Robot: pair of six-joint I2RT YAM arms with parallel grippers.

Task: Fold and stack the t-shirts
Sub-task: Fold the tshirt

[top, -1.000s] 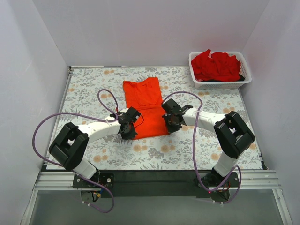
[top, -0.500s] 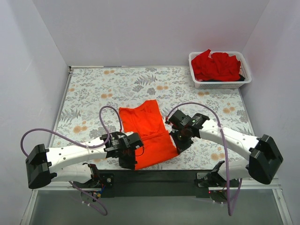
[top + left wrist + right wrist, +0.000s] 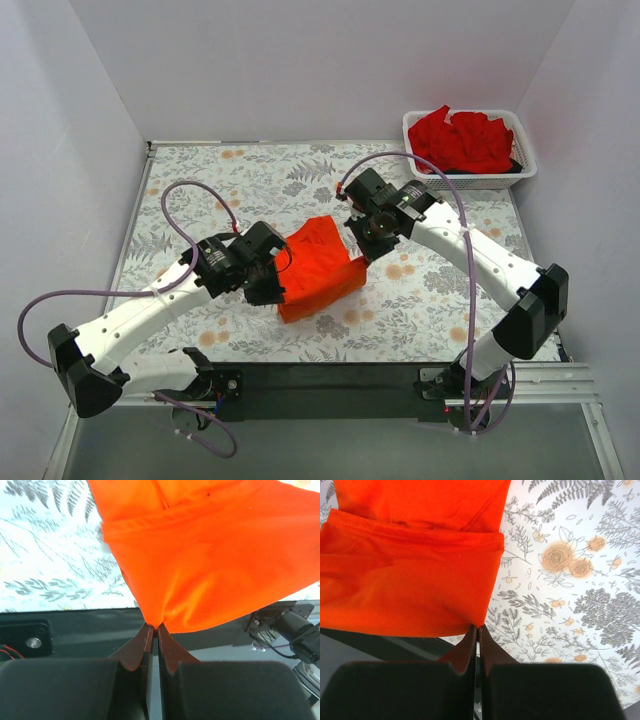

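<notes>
A bright orange-red t-shirt (image 3: 318, 268) hangs partly lifted over the middle of the floral table, folded lengthwise. My left gripper (image 3: 268, 268) is shut on its left corner (image 3: 155, 625), the cloth pinched at the fingertips. My right gripper (image 3: 368, 236) is shut on the right corner (image 3: 479, 625), and the cloth hangs lifted between it and my left gripper. Deeper red t-shirts (image 3: 460, 140) lie heaped in the white mesh basket (image 3: 470, 181) at the back right.
White walls close in the table on three sides. The black base rail (image 3: 330, 380) runs along the near edge. Purple cables (image 3: 200, 200) loop above both arms.
Both grippers have carried the near edge of the orange-red t-shirt up and toward the back, after first dragging the shirt to the near edge. The shirt now doubles over itself.
</notes>
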